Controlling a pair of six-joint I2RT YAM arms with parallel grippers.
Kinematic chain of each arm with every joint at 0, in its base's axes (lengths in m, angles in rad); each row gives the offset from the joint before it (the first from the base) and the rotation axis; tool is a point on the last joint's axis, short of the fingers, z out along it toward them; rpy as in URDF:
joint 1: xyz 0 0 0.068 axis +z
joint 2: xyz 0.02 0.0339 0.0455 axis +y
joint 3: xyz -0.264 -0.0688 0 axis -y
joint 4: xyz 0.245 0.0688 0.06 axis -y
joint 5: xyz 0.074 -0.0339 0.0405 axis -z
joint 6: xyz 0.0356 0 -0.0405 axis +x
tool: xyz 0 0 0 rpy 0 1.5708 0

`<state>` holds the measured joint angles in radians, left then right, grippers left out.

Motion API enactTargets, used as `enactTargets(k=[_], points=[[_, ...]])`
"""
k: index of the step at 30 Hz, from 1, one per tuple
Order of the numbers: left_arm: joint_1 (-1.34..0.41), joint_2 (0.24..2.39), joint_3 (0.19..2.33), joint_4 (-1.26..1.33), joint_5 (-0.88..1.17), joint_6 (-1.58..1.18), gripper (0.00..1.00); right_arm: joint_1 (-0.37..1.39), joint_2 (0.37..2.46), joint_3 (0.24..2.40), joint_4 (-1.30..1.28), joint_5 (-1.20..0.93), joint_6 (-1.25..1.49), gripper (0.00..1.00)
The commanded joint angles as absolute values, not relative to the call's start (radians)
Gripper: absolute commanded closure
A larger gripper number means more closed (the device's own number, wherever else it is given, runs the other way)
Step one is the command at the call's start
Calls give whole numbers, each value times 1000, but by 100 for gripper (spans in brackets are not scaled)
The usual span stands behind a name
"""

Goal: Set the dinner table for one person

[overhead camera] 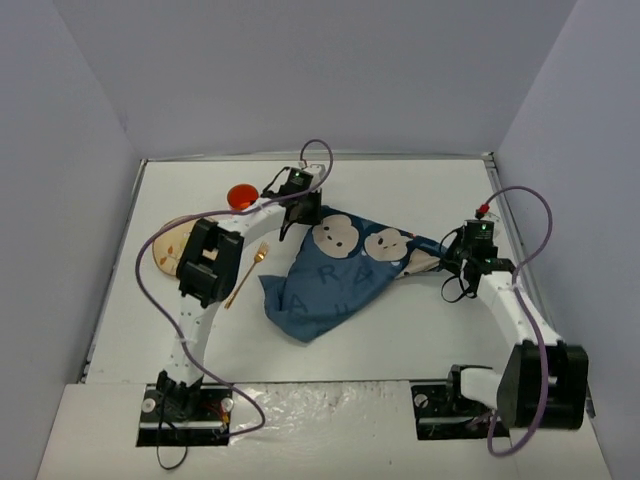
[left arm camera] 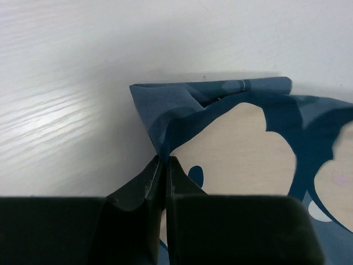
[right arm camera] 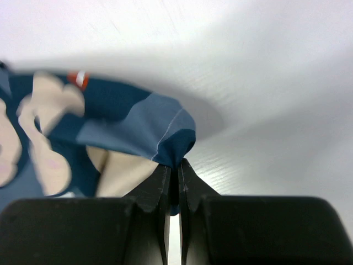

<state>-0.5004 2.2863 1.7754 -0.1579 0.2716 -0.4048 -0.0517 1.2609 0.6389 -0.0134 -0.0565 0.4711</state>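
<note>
The large, flat, matte white tabletop point(overhead camera: 400, 335) fills the centre of the frame under both arms. A dark blue cloth point(overhead camera: 330, 285) printed with letters and mouse faces lies on it. The left gripper point(left arm camera: 164, 163) is clamped on the cloth's upper-left corner, and the right gripper point(right arm camera: 176, 168) is pinched tight on its corner at centre right.

Cloth point(overhead camera: 330, 285) lies mid-table point(overhead camera: 400, 330). Left gripper point(left arm camera: 164, 163) pinches its far left corner, right gripper point(right arm camera: 176, 165) its right corner. Fork point(overhead camera: 245, 275) lies just left of cloth, plate point(overhead camera: 170, 245) further left. Bowl point(overhead camera: 241, 196) sits behind fork.
</note>
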Motion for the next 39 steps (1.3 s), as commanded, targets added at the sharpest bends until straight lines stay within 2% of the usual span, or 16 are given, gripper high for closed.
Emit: enactTargets(k=[1,4,9,16,18,22,25,29,38,39], points=[[-482,1963,1783,-169,99,-317,100,-54,1023,834,-174,133,405,100],[-493,1835,1757,-210,14,-300,100,-33,945,906,-230,157,414,100],[-555,1576,1610,-189,-163,-261,100,-26,839,988,-270,50,445,100],[-624,1245,1398,-120,-242,-247,100,-25,682,1142,-389,46,352,100],[-649,1140,1384,-158,-261,-242,100,-24,648,1186,-411,32,327,100],[-681,1085,1446,-260,-265,-231,100,-14,633,1260,-448,11,310,100],[-683,1106,1505,-308,-260,-218,100,-12,639,1263,-449,-20,321,100],[-681,1212,1538,-285,-279,-182,100,-12,664,1179,-448,51,355,100],[-627,1690,1541,-126,-221,-245,100,-15,810,849,-359,210,490,100],[-622,1732,1555,-105,-206,-254,97,-15,852,828,-343,223,503,100]])
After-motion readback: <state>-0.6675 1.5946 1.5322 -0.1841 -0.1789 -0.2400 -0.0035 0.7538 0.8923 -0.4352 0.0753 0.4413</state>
